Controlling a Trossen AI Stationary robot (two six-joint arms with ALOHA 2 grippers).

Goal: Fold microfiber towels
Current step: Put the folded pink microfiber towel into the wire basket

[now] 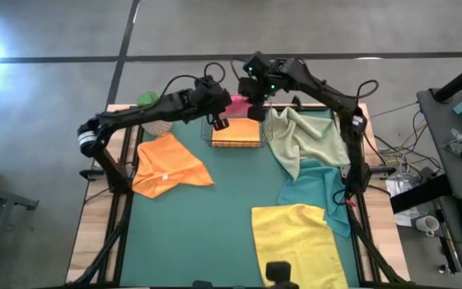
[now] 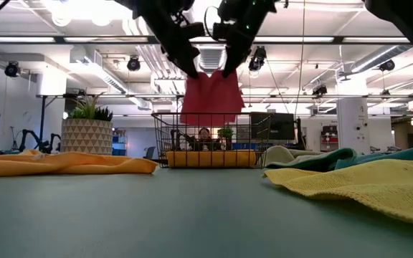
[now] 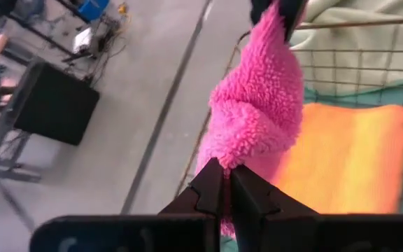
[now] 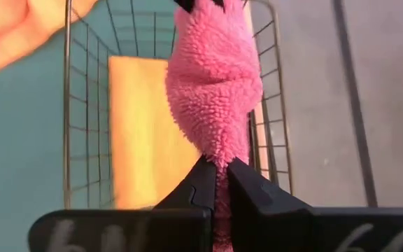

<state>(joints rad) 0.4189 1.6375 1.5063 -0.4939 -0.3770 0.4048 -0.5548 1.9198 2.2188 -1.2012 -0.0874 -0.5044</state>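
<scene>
A pink microfiber towel, bunched up, hangs between my two grippers over a wire basket at the table's far middle. My left gripper is shut on the towel's left upper end. My right gripper is shut on its right upper end. A folded orange towel lies flat in the basket. Spread loosely on the green mat lie an orange towel at the left, then a sage green towel, a teal towel and a yellow towel at the right. My left gripper pinches the pink towel's left upper end between its two fingers, slanting down from the table's left. Several bunched layers sit in the pinch. The towel hangs clear of the table. My right gripper pinches the pink towel's right upper end between its two fingers, slanting down from the table's right. The cloth is bunched there. It runs across to the other gripper and sags below both.
A potted plant stands at the far left corner beside the basket. The mat's near left and middle are bare. The yellow towel reaches the near right edge.
</scene>
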